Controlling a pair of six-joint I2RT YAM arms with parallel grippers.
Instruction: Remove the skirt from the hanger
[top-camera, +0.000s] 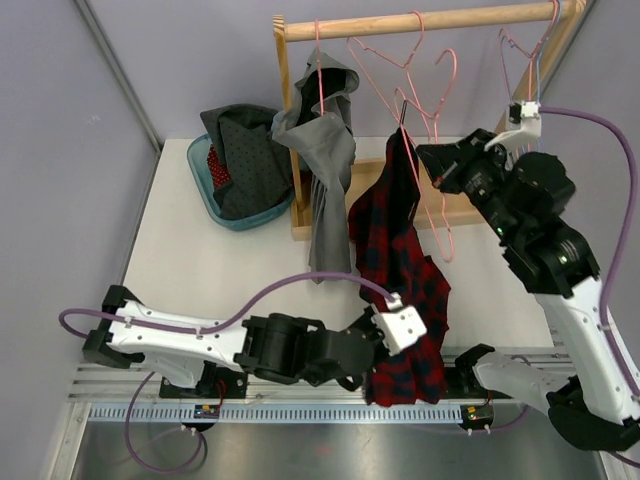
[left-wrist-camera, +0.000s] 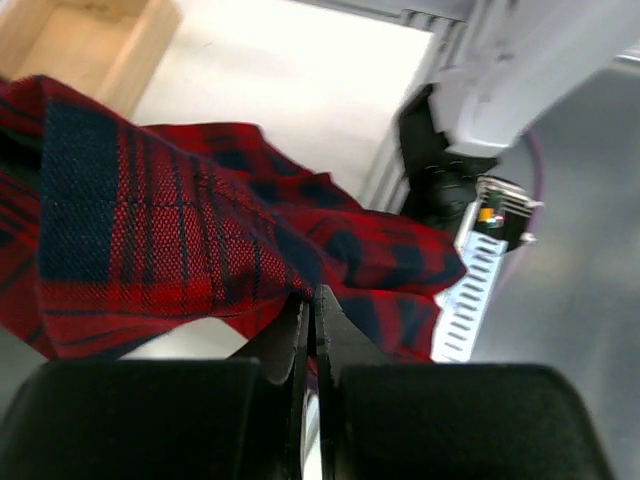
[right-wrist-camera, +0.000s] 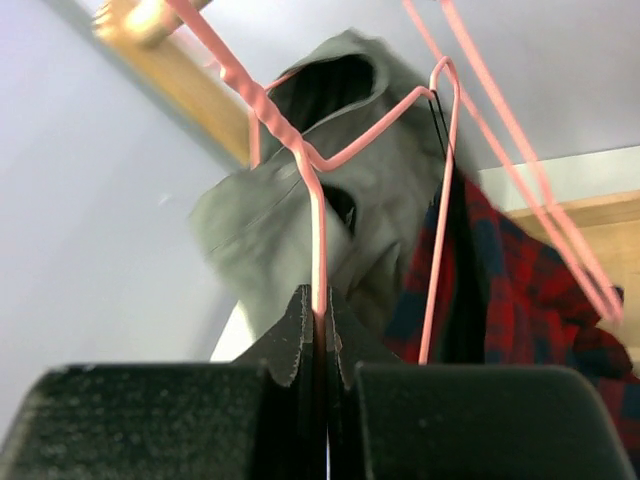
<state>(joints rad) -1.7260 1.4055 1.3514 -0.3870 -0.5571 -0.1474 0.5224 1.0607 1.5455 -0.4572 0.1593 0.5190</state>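
The red and navy tartan skirt (top-camera: 405, 290) hangs from high under the rail down to the table's near edge. My left gripper (top-camera: 385, 332) is shut on a fold of its lower part, and the left wrist view shows the skirt (left-wrist-camera: 150, 230) pinched at the tips of my left gripper (left-wrist-camera: 312, 296). My right gripper (top-camera: 428, 160) sits by the skirt's top, shut on the thin pink wire hanger (top-camera: 445, 232). In the right wrist view the hanger (right-wrist-camera: 318, 210) runs straight down into my right gripper (right-wrist-camera: 320, 298), and the skirt (right-wrist-camera: 510, 290) drapes beside its other wire.
A wooden rack (top-camera: 420, 22) at the back carries more pink hangers (top-camera: 528, 50). A grey garment (top-camera: 325, 150) hangs on one, just left of the skirt. A teal basket (top-camera: 203, 180) at the back left holds a dark dotted garment (top-camera: 245, 150) and a red one (top-camera: 215, 165).
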